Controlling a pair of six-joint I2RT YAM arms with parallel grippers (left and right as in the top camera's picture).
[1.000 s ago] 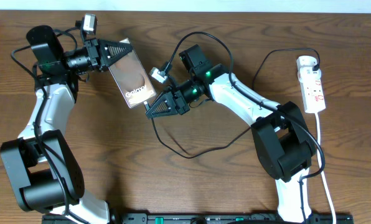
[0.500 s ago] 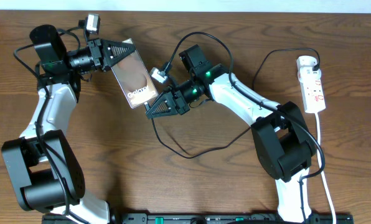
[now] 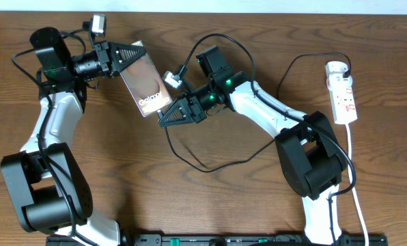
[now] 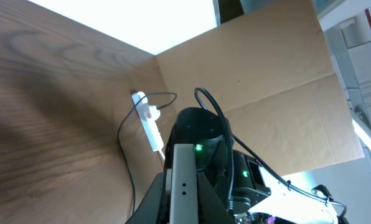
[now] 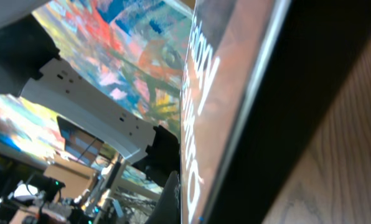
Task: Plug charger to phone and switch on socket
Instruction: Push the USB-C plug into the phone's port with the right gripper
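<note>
The phone [image 3: 147, 85], a brown-grey slab with white "Galaxy" lettering, is held tilted above the table. My left gripper [image 3: 130, 55] is shut on its upper end. In the left wrist view its thin grey edge [image 4: 183, 183] stands between the fingers. My right gripper [image 3: 163, 121] is shut at the phone's lower short end, and the thin black charger cable [image 3: 190, 160] trails from it. The plug tip is hidden. In the right wrist view the phone face [image 5: 216, 93] is a slanted strip mid-frame, next to one dark finger [image 5: 172, 199]. The white socket [image 3: 343, 92] lies at the far right.
The charger cable loops over the table below the right arm and runs up to the socket. The socket's white cord [image 3: 357, 184] runs down the right edge. The socket also shows far off in the left wrist view [image 4: 149, 121], beside a cardboard wall [image 4: 260, 81].
My right gripper has moved slightly up and to the left, closer to the phone's lower end. The left gripper and phone have barely moved.
</note>
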